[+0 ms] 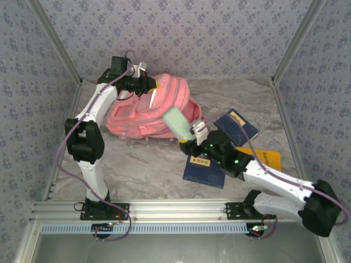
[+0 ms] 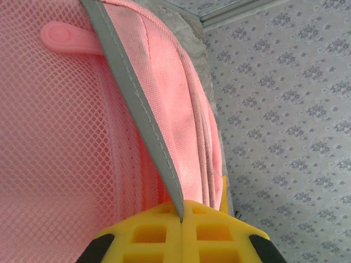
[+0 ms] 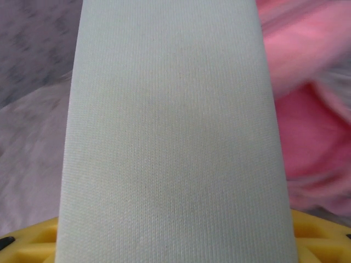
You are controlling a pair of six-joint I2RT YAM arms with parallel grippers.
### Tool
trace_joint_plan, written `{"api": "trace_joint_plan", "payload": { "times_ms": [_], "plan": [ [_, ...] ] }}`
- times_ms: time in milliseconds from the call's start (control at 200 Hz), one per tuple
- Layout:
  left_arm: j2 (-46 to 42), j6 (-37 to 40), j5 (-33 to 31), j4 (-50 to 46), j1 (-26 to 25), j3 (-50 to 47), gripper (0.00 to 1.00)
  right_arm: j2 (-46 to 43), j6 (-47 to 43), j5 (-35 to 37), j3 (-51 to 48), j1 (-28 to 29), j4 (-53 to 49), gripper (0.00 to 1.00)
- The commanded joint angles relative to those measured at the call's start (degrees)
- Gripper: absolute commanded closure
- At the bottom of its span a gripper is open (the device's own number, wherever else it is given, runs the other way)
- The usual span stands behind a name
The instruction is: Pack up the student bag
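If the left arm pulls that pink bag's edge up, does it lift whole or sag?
Likely sags: the student bag lies slumped, soft mesh. The left gripper pinches only its thin grey trim, so probably just that edge rises.
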Motion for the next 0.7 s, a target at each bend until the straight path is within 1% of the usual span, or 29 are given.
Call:
{"api": "trace_joint_plan", "payload": {
  "times_ms": [0, 70, 135, 255, 370, 460, 510, 590, 700],
  "plan": [
    [-2.7, 6.3, 2.1, -5.4, -1.3, 6.9, 1.00, -3.2, 8.9, 11.5, 3.3, -4.4, -14.4, 0.60],
    [-3.9, 10.0, 1.4, -9.6, -2.1, 9.0, 1.00, -4.0, 13.2, 11.3, 5.5, -8.5, -20.8, 0.61],
    [-5.6, 11.5, 2.2, -9.5, -2.4, 8.9, 1.00, -4.6, 14.6, 8.7, 6.1, -11.9, -23.3, 0.61],
    [-7.1, 11.6, 7.1, -8.5, -2.3, 9.3, 1.00, -4.5, 15.3, 5.1, 6.5, -15.9, -25.3, 0.60],
    [-8.4, 12.3, 12.1, -7.3, -1.4, 9.1, 1.00, -2.5, 14.3, -2.7, 7.9, -19.4, -25.8, 0.58],
    [-9.8, 9.1, 16.9, -1.4, 0.7, 7.1, 1.00, -0.1, 12.2, -8.5, 9.6, -20.3, -25.3, 0.56],
    [-10.4, 6.3, 19.3, 2.4, 1.9, 5.6, 1.00, 1.3, 11.3, -10.5, 10.9, -20.3, -25.1, 0.55],
    [-11.1, 4.2, 20.9, 5.3, 2.7, 3.5, 1.00, 3.7, 8.7, -14.5, 12.5, -20.3, -24.5, 0.54],
    [-11.9, 1.5, 22.9, 9.4, 2.3, 1.3, 1.00, 7.1, 5.6, -19.5, 14.9, -19.7, -24.5, 0.53]
  ]
}}
